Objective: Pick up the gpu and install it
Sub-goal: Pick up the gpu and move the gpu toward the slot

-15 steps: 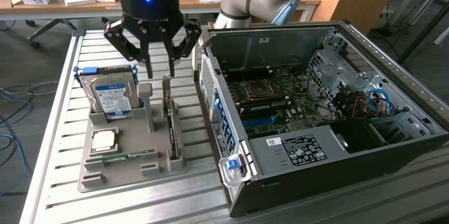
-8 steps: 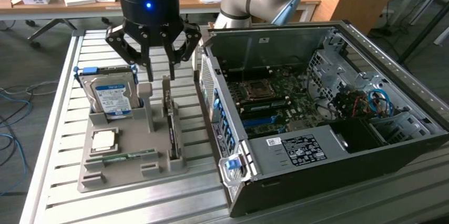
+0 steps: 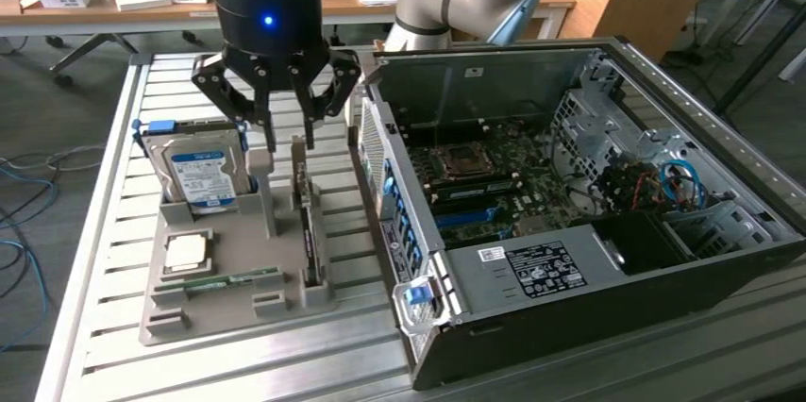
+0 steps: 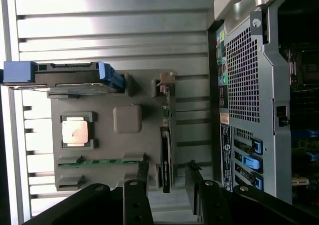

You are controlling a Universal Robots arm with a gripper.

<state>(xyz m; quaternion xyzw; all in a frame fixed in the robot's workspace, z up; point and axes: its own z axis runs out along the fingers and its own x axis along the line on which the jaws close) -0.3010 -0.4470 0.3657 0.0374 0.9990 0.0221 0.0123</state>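
A holder [image 3: 170,312] lies on the slatted table [image 3: 101,232], at the exterior view's left of the computer case [image 3: 567,270]. In it, the hard drive [image 3: 202,174] stands upright at the far end. Nearer, a chip [image 3: 187,251] lies flat and a memory stick [image 3: 233,280] stands on edge. The gpu [image 3: 306,232] stands on edge along the side nearest the case. The gripper [image 3: 289,138] hangs above the gpu's far end, apparently clear of it.

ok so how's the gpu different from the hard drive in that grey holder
The gpu is a thin dark card; the hard drive is boxy, silver and blue-labelled. The gpu sits nearest the computer case, the hard drive farthest from it. Both stand upright in the grey holder.
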